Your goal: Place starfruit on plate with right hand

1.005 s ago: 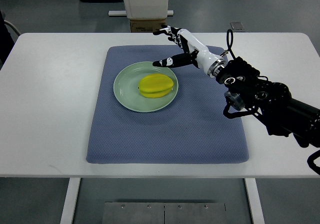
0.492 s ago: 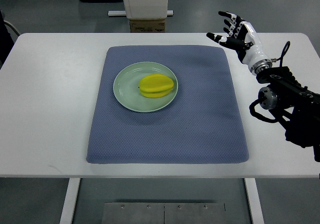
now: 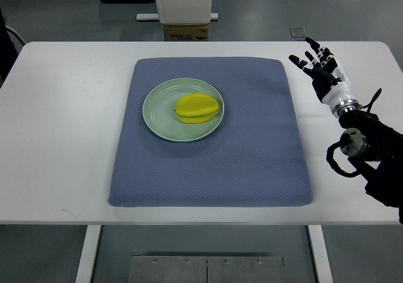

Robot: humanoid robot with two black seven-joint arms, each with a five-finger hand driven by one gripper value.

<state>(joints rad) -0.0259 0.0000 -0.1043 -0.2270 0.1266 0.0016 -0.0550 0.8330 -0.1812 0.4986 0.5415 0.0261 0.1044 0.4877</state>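
Observation:
A yellow starfruit [image 3: 197, 108] lies on the pale green plate [image 3: 157, 113] at the upper middle of the blue mat [image 3: 211, 169]. My right hand [image 3: 318, 65] is over the white table to the right of the mat, well apart from the plate. Its black and white fingers [image 3: 313, 44] are spread and hold nothing. The left arm does not show.
The white table [image 3: 63, 138] reaches to all sides of the mat. A white stand with a cardboard box [image 3: 184, 29] is just behind the far table edge. My dark right forearm [image 3: 371, 157] lies over the table's right edge.
My right hand has drawn back from the plate's far rim to the right and toward the near side, past the mat's right edge. The starfruit has stayed on the plate.

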